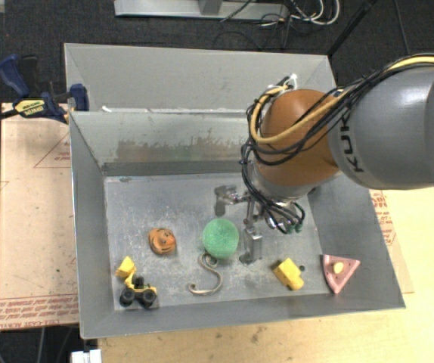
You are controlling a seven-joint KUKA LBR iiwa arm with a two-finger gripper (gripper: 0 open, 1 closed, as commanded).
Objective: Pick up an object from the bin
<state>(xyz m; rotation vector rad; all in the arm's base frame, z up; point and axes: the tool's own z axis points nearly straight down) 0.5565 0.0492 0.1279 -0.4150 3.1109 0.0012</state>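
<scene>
Your gripper point(237, 221) hangs low inside the bin point(88, 203), fingers point(252, 245) spread apart with nothing clamped. The green ball point(221, 237) sits just beside the nearer finger, on its view-left side. Past the ball on that side lies an orange round thing point(162, 240), a grey S-hook point(208, 280) lies just below the ball, and a yellow block point(289, 273) lies to the gripper's lower right.

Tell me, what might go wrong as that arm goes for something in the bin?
The green ball beside the open jaws is round, so it might roll away or squirt out when squeezed. The metal S-hook lies just by it and could be nudged or snagged.
</scene>
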